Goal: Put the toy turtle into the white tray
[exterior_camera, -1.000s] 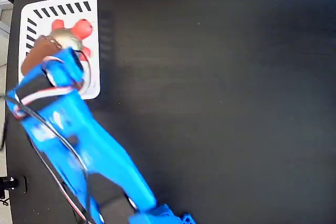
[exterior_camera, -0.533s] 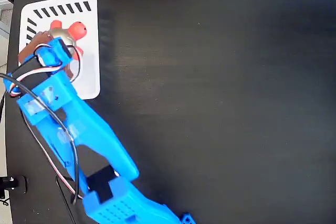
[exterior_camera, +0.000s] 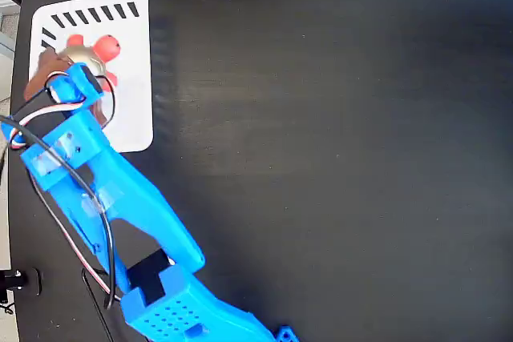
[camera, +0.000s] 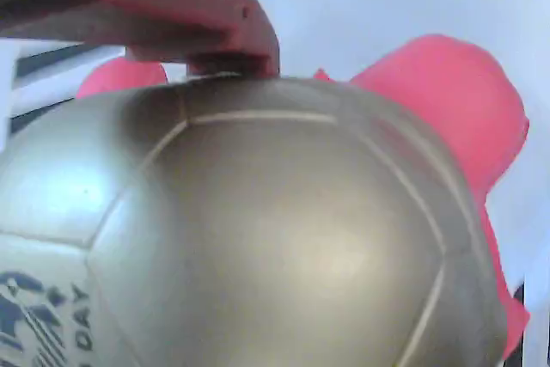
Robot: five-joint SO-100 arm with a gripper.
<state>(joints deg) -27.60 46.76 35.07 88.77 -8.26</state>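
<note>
I am holding the shiny gold-silver, red-headed toy turtle (exterior_camera: 86, 52) in my claw (exterior_camera: 70, 70), closed around its shell, over the flat white slotted tray (exterior_camera: 132, 78) at the black table's (exterior_camera: 337, 150) far left, judging release comes next.

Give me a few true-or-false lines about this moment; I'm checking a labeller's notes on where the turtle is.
1. The turtle is over the tray. True.
2. The tray sits at the right of the fixed view. False: it is at the upper left.
3. The turtle's shell is blue. False: it is shiny gold-silver, filling the wrist view; the arm is blue.
4. The gripper is at the turtle. True, with one finger touching the shell.
5. A second toy lies on the table. False: only the turtle shows.
</note>
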